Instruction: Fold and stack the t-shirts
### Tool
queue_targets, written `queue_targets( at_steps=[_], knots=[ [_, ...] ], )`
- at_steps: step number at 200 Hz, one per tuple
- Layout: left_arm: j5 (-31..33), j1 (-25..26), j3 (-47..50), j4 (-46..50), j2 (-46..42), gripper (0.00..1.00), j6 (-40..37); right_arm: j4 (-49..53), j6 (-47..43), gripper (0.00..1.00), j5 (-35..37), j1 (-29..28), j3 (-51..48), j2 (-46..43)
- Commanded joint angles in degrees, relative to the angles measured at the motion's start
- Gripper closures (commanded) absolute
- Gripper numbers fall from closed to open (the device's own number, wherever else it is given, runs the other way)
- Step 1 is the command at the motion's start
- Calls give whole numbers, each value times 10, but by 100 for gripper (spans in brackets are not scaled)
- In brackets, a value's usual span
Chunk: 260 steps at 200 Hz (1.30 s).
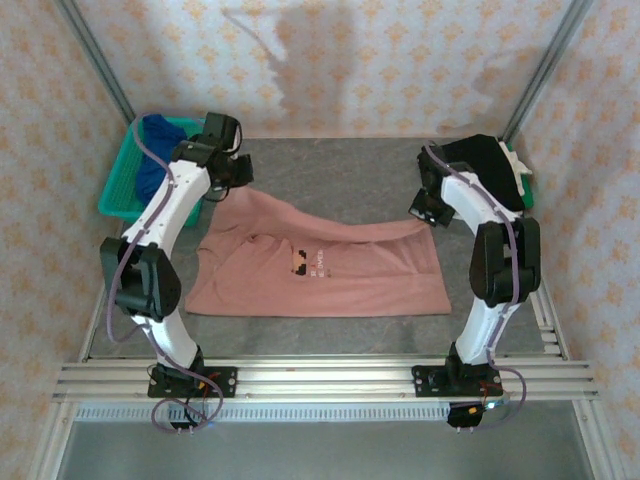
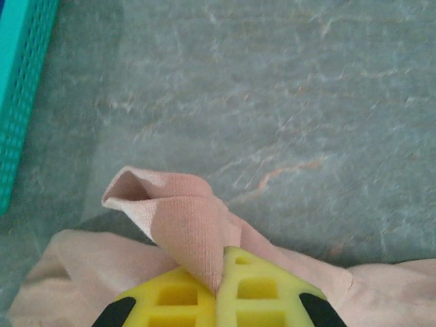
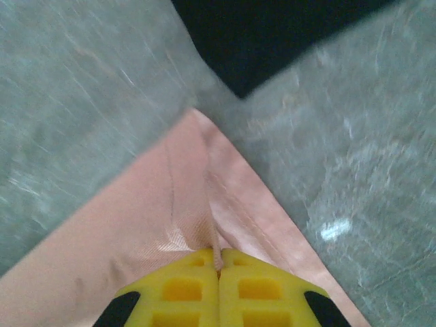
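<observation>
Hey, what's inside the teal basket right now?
A bunched blue t-shirt lies in the teal basket. The cloth covers the basket floor, so anything beneath it is hidden.

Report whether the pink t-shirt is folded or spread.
Spread, not folded: the pink t-shirt lies open on the table, print showing, far corners clamped in both arms' jaws.

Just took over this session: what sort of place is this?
Probably a staged robot test cell, not a home: patterned wall panels in a metal frame, metal rails along the near edge, a pink t-shirt spread on a grey table.
</observation>
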<state>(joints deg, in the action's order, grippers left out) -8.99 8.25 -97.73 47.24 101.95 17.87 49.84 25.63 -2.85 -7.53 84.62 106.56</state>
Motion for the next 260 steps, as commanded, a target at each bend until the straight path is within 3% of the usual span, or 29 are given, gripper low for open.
queue_targets(
  at_steps=[1,28,48,66,122,150,206,237,260],
  knots=[
    [8,1,-48,38,35,100,-35,48,-32,100,34,11,43,44],
    [5,-10,-88,48,71,100,-45,112,-49,100,52,18,156,105],
    [7,-17,-105,57,103,100,-48,95,-69,100,59,25,193,115],
    [7,-22,-110,53,108,100,-51,138,-67,100,61,39,241,149],
    [-15,-26,-126,72,88,100,-45,85,-70,100,4,39,155,90],
    [-30,-14,-16,48,-19,100,-26,61,-68,100,-13,39,78,32],
    [-17,23,316,-27,-270,100,52,17,-52,97,-10,39,-112,-87],
    [-17,54,422,-41,-313,100,89,17,-46,94,4,39,-175,-106],
    [-30,60,462,-52,-315,100,103,23,-42,82,23,40,-197,-115]
  ],
)
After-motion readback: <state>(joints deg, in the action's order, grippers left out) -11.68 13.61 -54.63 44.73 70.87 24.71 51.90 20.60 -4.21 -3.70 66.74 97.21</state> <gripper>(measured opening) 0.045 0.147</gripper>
